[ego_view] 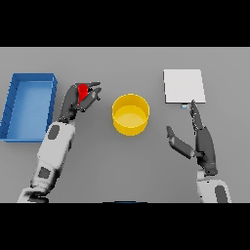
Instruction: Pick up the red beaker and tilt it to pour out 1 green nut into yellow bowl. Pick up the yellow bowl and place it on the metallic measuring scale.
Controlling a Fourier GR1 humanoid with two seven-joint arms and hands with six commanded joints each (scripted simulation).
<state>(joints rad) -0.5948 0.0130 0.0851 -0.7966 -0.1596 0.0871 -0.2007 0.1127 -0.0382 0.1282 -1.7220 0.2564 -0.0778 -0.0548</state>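
The right hand waits with straight fingers to the right of the yellow bowl, short of the scale. The left hand, left of the bowl, is clamped around the red beaker; small, stiff, probably light, best gripped round its sides

I see two arms in white shells with grey inset panels; my left hand and right hand are dark, slim-jointed.

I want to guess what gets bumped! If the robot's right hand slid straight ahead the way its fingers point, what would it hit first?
Probably the metallic measuring scale. The right hand has straight fingers aimed up at the scale's near edge, with nothing between. Height is unclear, so it might pass above.
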